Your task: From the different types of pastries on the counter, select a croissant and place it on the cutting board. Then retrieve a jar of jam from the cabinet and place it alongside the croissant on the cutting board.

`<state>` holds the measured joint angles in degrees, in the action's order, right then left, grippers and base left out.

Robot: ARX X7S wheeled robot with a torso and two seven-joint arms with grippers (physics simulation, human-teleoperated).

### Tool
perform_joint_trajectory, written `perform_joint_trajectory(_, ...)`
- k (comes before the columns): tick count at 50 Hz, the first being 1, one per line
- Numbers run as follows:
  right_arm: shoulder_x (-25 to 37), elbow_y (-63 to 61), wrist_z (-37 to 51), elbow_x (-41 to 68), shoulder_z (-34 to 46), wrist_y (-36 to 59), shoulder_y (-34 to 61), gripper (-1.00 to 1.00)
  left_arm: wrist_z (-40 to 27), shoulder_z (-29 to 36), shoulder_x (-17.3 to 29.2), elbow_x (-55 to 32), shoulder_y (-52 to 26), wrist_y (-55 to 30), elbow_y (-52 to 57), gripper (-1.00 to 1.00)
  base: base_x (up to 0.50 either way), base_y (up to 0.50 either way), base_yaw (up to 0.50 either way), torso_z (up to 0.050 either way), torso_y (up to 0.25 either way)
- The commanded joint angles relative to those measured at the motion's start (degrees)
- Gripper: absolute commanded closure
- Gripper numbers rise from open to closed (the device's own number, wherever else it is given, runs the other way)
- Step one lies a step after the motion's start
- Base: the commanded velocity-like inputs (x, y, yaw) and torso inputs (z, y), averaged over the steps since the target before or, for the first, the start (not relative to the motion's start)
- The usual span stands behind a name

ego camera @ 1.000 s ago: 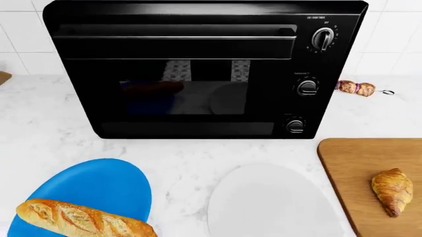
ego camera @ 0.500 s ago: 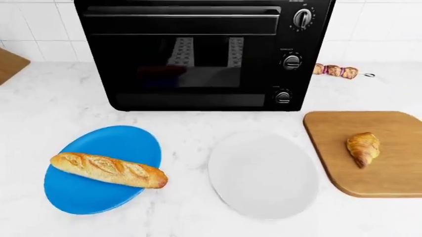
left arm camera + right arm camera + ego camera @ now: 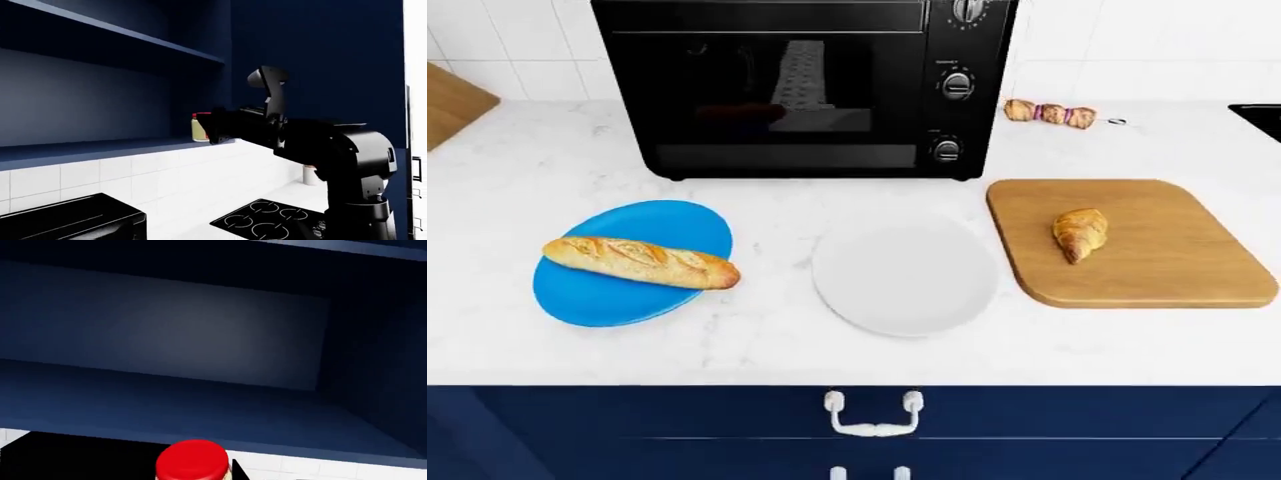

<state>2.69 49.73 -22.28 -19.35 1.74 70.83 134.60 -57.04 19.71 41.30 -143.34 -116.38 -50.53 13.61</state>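
Observation:
The croissant lies on the wooden cutting board at the right of the white marble counter. The baguette lies on a blue plate at the left. Neither gripper shows in the head view. In the left wrist view my right gripper is shut on the jar of jam, level with the front edge of the navy cabinet shelf. The right wrist view shows the jar's red lid beside a black finger, just before the open cabinet. My left gripper's open jaws show only their tips, at the bottom edge of the left wrist view.
A black toaster oven stands at the back of the counter, with a white plate in front of it. A skewer lies behind the board. Navy drawer fronts are below. A black stove top lies under the right arm.
The head view has pulled back, so the oven looks smaller and the counter's front edge and drawer fronts now show. The croissant, baguette and plates have not moved.

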Motion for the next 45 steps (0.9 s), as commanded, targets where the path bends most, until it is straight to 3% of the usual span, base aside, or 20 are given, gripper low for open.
perform_joint_trajectory(1,-0.83,1.74,-4.14,-4.55,0.87,-3.77,0.4,1.0,0.2,0.21,-0.01,0.12,0.12,0.13,0.22,-1.0,-0.3,-0.27,0.0,0.0,0.0)
perform_joint_trajectory(12,-0.06,0.2,-3.85,-1.02,0.44,-3.27,0.4,1.0,1.35,-0.47,0.69,1.28,1.96,-0.16,0.99,-1.0,-0.16,-0.14,0.0,0.0,0.0)
perform_joint_trajectory(24,0.56,-14.7,-18.25,-3.7,0.58,5.79,0.4,1.0,1.86,-0.77,1.03,2.36,3.46,0.13,1.7,-1.0,0.0,0.0,0.0,0.0,0.0)
perform_joint_trajectory(31,0.88,-26.93,-38.67,-18.79,3.62,17.4,0.4,1.0,2.11,-0.65,0.82,3.1,4.11,0.3,1.95,-1.0,0.0,0.0,0.0,0.0,0.0)
perform_joint_trajectory(35,-2.17,-29.15,-65.24,-47.22,2.32,19.1,0.39,1.0,2.55,-0.74,0.55,3.83,4.8,0.42,2.22,-1.0,0.0,0.0,0.0,0.0,0.0)
perform_joint_trajectory(36,-2.41,-29.32,-67.68,-49.81,2.03,19.11,0.39,1.0,2.6,-0.73,0.49,3.93,4.87,0.46,2.26,-1.0,0.0,0.0,0.0,0.0,0.0)
perform_joint_trajectory(45,-2.68,-32.35,-67.71,-52.65,-3.18,19.16,-2.76,1.0,2.79,-0.83,0.58,5.47,5.03,0.45,2.66,-1.0,0.0,0.0,0.0,0.0,0.0)
